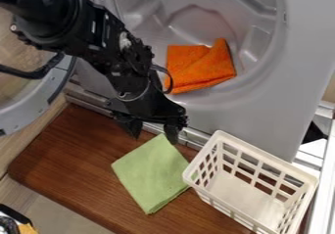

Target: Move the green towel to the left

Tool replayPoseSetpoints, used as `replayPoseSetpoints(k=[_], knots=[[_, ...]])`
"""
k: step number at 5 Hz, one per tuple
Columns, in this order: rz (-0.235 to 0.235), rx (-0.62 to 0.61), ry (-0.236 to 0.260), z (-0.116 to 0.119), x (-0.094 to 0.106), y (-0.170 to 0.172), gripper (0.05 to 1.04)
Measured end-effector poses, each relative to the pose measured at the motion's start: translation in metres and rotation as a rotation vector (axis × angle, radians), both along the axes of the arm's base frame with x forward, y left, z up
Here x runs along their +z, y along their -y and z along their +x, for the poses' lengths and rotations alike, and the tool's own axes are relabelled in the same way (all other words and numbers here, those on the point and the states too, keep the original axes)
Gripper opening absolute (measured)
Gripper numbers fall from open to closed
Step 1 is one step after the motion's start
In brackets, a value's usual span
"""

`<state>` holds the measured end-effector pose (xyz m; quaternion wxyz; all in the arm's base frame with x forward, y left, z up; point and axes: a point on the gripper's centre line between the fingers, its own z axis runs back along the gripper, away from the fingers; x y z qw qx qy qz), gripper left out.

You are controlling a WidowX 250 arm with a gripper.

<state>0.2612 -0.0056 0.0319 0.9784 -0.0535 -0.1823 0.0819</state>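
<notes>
Jaws of the gripper point(154, 129) are held wide — near centre. Green towel point(152, 173) is laid lower centre; white basket point(268, 158) — lower right.

You get soft, moderately bright light, with a pale sheen and gentle shadows across the grey tub point(196, 25).

A green towel point(152, 173) is laid on a brown wooden board point(62, 152), with a white basket point(262, 155) set just beside it. Near the towel's upper corner, the black gripper point(153, 129) is held with its fingers apart. In a grey, rounded hollow point(196, 22) beyond, a folded orange cloth point(193, 69) is seen
</notes>
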Motion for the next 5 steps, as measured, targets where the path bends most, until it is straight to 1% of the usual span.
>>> replayPoseSetpoints(k=[1, 2, 3, 4, 5], knots=[[-0.008, 0.001, -0.025, -0.002, -0.007, 0.001, 0.998], [-0.058, 0.025, -0.103, 0.002, -0.041, -0.012, 0.999], [-0.075, 0.045, -0.163, 0.009, -0.060, -0.026, 0.999], [-0.074, 0.074, -0.210, 0.009, -0.077, -0.041, 0.998], [-0.049, 0.048, -0.262, 0.014, -0.090, -0.040, 0.999]])
